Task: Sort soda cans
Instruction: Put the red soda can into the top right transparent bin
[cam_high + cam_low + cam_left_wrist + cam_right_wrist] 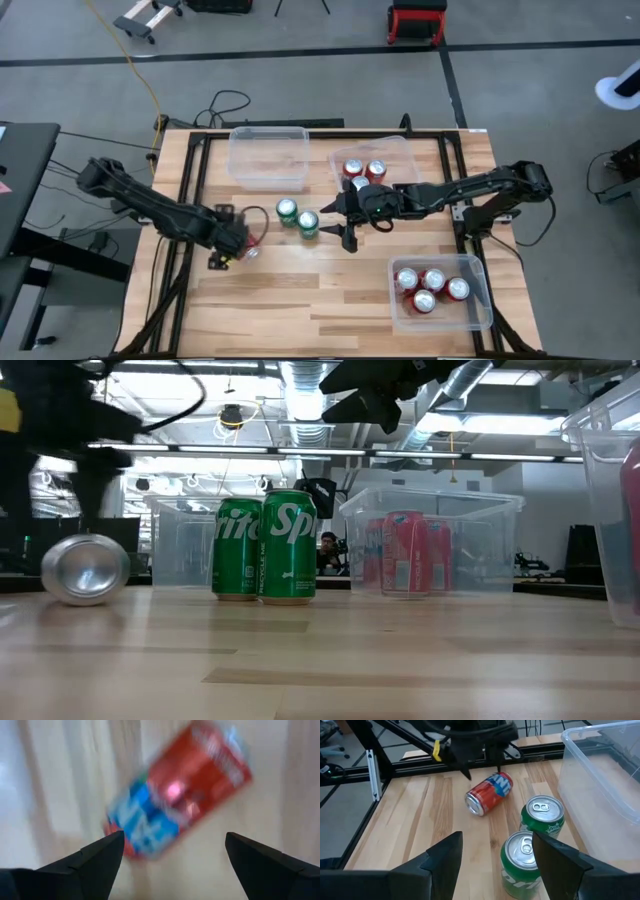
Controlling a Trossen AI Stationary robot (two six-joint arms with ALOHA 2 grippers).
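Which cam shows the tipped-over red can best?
Right wrist view: the red cylindrical soda can lies on its side, sharp, below the left end effector. Left wrist shows it blurred, low view only its silver end, high view mostly hides it.

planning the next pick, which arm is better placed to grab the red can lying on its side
Left. The left gripper hovers open right over the tipped red can, fingers either side. The right gripper is open above the two green cans, farther from it.
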